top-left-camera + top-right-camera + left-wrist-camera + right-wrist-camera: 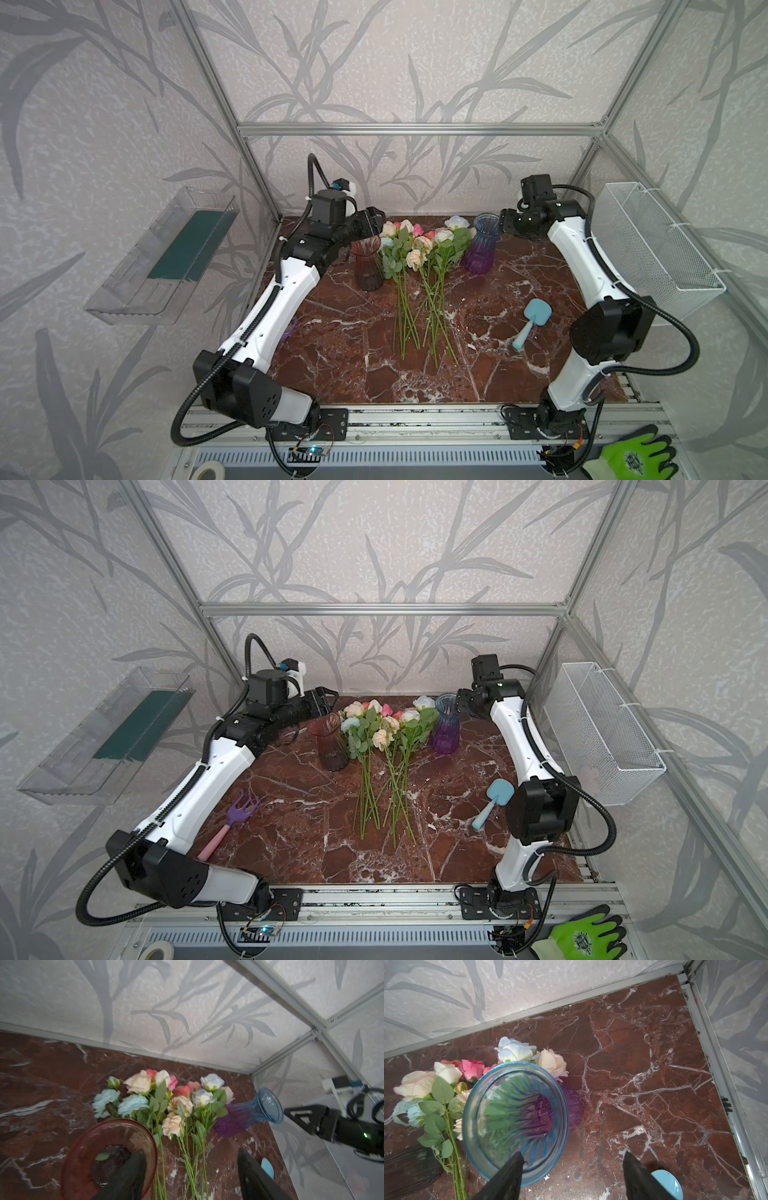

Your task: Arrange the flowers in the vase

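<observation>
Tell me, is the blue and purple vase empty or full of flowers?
Empty. The right wrist view looks down into the blue and purple vase and shows no stems inside. The flowers lie on the table beside it.

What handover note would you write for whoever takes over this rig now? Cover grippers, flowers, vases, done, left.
Left gripper: open at the red vase's rim, holding nothing.
Right gripper: open at the blue-purple vase's rim, holding nothing.
Flowers: all lying on the table between the two upright vases.
Done: no stem is in a vase.
Left: every flower.
</observation>
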You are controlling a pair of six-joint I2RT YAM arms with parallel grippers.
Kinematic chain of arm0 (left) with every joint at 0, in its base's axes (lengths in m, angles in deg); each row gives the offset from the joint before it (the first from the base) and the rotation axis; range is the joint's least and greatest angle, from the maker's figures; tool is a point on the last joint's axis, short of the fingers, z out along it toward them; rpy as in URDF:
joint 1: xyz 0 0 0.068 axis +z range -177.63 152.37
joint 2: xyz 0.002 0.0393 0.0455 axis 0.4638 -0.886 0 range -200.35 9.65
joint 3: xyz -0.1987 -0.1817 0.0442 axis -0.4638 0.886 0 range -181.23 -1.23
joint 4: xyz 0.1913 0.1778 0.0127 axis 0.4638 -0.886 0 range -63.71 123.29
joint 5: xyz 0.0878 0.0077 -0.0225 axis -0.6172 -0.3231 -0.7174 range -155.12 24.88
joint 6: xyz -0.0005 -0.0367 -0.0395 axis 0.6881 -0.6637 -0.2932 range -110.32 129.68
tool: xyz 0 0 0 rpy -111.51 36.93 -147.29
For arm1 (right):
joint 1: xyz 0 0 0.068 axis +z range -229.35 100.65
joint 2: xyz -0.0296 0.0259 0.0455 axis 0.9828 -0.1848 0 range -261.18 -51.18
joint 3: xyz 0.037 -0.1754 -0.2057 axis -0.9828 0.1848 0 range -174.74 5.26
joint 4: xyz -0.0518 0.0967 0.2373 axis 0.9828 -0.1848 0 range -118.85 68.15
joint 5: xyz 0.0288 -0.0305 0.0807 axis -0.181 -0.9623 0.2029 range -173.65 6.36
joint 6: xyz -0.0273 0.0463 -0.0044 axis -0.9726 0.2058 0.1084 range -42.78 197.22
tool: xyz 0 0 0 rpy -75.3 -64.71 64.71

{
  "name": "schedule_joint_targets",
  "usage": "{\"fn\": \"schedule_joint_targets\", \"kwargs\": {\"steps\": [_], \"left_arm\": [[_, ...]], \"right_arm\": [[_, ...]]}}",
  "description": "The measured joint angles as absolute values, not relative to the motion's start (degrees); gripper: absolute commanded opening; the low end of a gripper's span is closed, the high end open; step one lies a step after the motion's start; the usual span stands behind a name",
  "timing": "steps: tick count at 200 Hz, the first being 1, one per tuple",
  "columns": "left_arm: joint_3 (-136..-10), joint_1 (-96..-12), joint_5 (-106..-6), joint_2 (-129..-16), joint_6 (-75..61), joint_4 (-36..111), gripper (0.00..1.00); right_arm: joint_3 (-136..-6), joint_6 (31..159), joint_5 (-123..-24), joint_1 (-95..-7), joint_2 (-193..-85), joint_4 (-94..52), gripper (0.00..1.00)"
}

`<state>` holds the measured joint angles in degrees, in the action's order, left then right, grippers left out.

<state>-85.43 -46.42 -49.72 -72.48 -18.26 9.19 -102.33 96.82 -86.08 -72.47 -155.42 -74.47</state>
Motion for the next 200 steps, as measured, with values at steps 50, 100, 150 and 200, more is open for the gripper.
{"fn": "schedule_joint_targets", "kwargs": {"steps": [50,100,150,200], "left_arm": [[-80.45,-52.16,-43.6,-72.02,-15.9,9.41,0.7],[-78.62,-52.16,-42.44,-71.41,-14.3,9.93,0.71],[-77.61,-52.16,-41.48,-71.32,-13.91,10.43,0.71],[-77.57,-52.16,-41.65,-71.32,-13.26,10.46,0.71]], "right_arm": [[-105.48,97.14,-84.73,-72.56,-159.71,-76.88,0.51],[-107.49,98.02,-82.02,-72.56,-162.51,-77.49,0.39],[-107.51,98.96,-80.77,-72.56,-162.97,-77.66,0.26],[-108.06,101.03,-76.18,-73.11,-162.94,-77.64,0.08]]}}
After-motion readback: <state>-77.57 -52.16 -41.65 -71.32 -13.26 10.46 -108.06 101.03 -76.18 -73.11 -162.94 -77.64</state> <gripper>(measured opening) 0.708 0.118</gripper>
